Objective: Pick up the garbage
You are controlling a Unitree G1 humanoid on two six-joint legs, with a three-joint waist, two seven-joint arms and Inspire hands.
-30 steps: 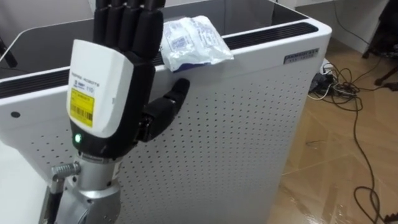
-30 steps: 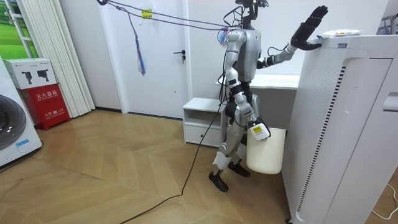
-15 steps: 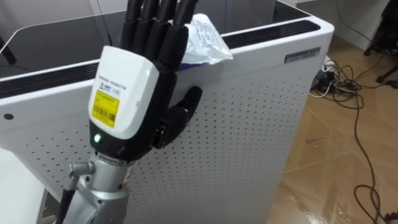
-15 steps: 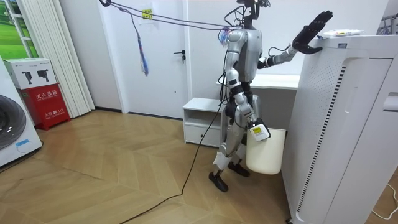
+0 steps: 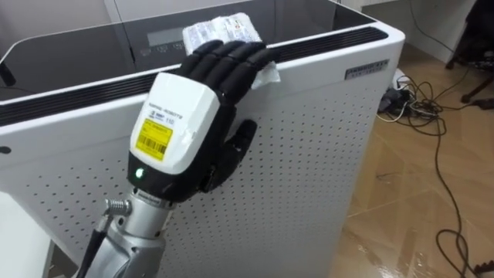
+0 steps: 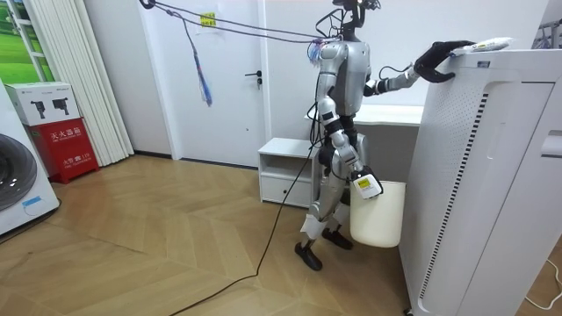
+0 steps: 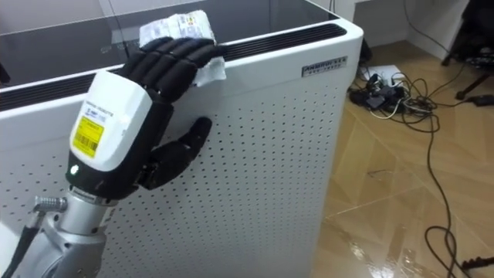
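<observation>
The garbage is a crumpled white plastic packet [image 5: 220,29] lying on the front edge of a tall white perforated appliance [image 5: 309,147]. My left hand [image 5: 185,123] comes up from the lower left and lies over the packet's near edge with its fingers curled down onto it. Its thumb rests lower, against the perforated side panel. In the room view I stand upright beside the appliance [image 6: 492,175], left hand [image 6: 436,58] raised to the packet [image 6: 485,44]. My right hand [image 6: 360,183] hangs at my hip by a white bin [image 6: 379,215].
Dark cables [image 5: 421,108] lie tangled on the wooden floor to the right of the appliance. A low white cabinet [image 6: 285,167] stands behind me. A red box [image 6: 66,140] and a washing machine [image 6: 22,184] are at the room view's left.
My left hand's fingers, straight and pointing up before, have bent forward and down over the packet. The packet has been pushed a little back and left on the appliance's top.
</observation>
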